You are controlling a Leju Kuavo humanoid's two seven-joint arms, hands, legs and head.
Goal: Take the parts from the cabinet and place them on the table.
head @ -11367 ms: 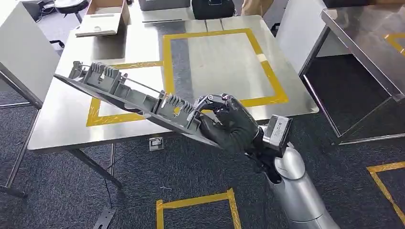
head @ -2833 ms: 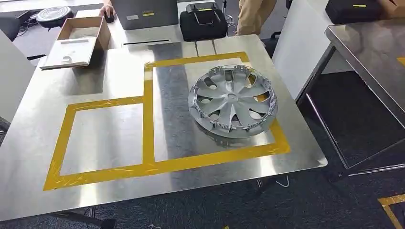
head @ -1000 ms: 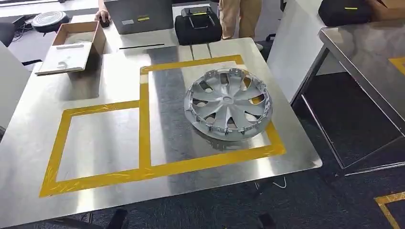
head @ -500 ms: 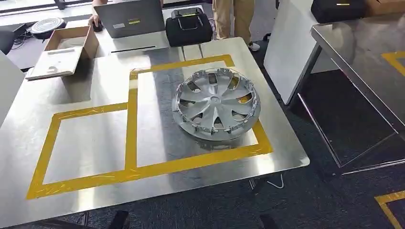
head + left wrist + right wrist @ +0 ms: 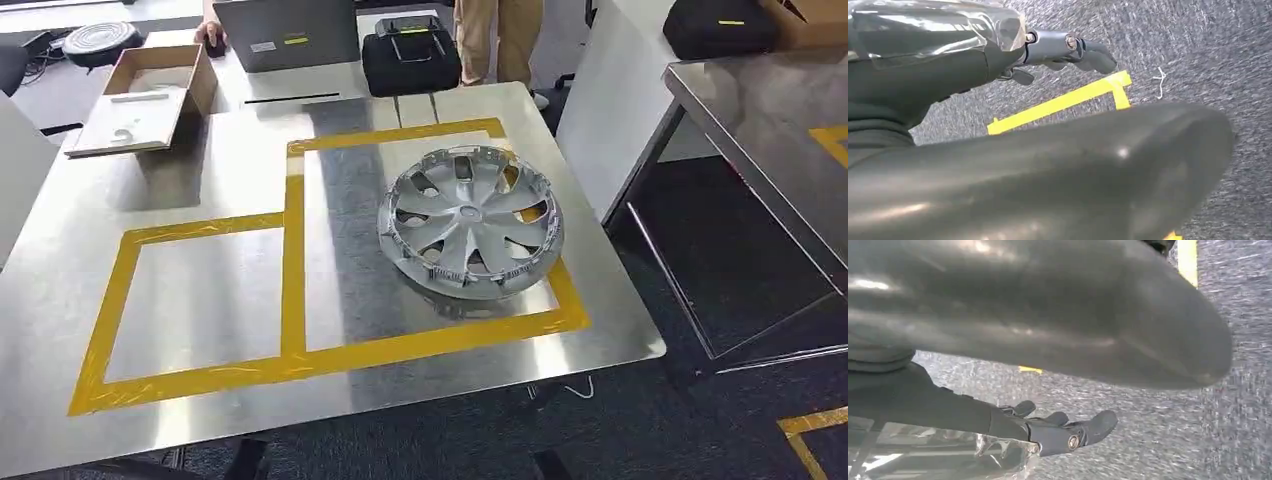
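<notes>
**Hubcap resting on tabletop, both hands hanging free**

Silver multi-spoke plastic wheel cover (image 5: 470, 222) is lying face down on the brushed steel tabletop (image 5: 210, 300), sitting inside the right-hand square of the yellow tape outline (image 5: 293, 270), with its near right edge reaching over the tape line. Nothing is touching it.

Left hand (image 5: 1068, 52) is hanging over grey carpet with its dark fingers (image 5: 1095, 56) loosely extended and apart, holding nothing. Right hand (image 5: 1058, 430) is hanging likewise over the carpet, fingers (image 5: 1098, 426) spread and empty.

Judging from this, one part is already delivered and more may be waiting in the cabinet. Risks from here are lying mostly in the return trip: a second part set down in the same square could be knocking the wheel cover toward the tabletop's right edge, which is near. An open cardboard box (image 5: 150, 95), a grey laptop (image 5: 285, 32) and a black bag (image 5: 410, 55) are standing at the far side, with a person's legs (image 5: 500, 35) beyond, so a wide swing could be striking them.
</notes>
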